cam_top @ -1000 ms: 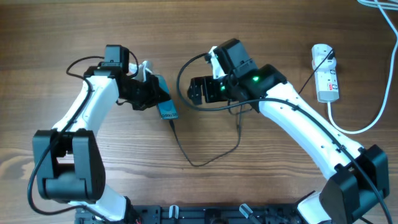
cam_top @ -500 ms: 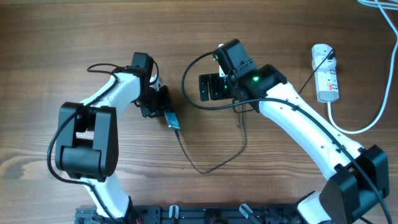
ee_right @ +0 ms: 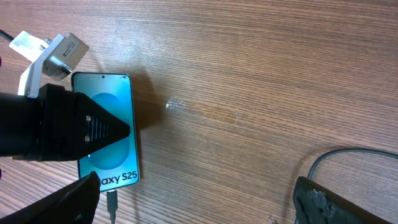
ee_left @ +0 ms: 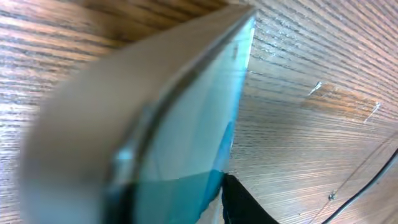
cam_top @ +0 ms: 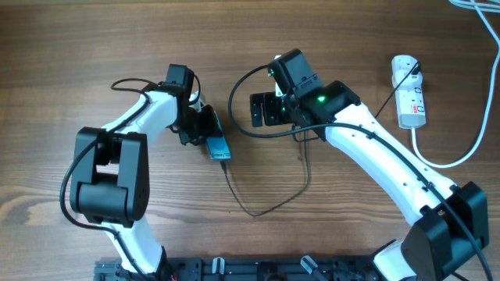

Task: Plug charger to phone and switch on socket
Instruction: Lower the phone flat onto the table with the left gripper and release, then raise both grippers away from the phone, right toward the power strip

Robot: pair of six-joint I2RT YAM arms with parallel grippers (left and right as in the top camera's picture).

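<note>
The phone [cam_top: 216, 145] has a teal screen and lies left of centre; it also shows in the right wrist view [ee_right: 107, 127] and fills the left wrist view [ee_left: 186, 137]. My left gripper [cam_top: 198, 127] is partly open at its upper part, with one black finger [ee_right: 68, 127] across the screen. The charger, a thin black cable [cam_top: 251, 208], has its connector [ee_right: 112, 202] set into the phone's bottom edge. My right gripper [cam_top: 262, 109] is open and empty, to the right of the phone; its fingers frame the right wrist view [ee_right: 199, 208]. The socket [cam_top: 409, 97] lies at the far right.
A thicker white cable [cam_top: 461, 160] runs from the socket toward the right edge of the table. The black cable loops under my right arm [cam_top: 375, 156]. The arm bases stand along the front edge.
The left arm swung right from its place one second ago. Since half a second ago the phone has tipped slightly flatter. The right gripper moved slightly right earlier, then held still.
</note>
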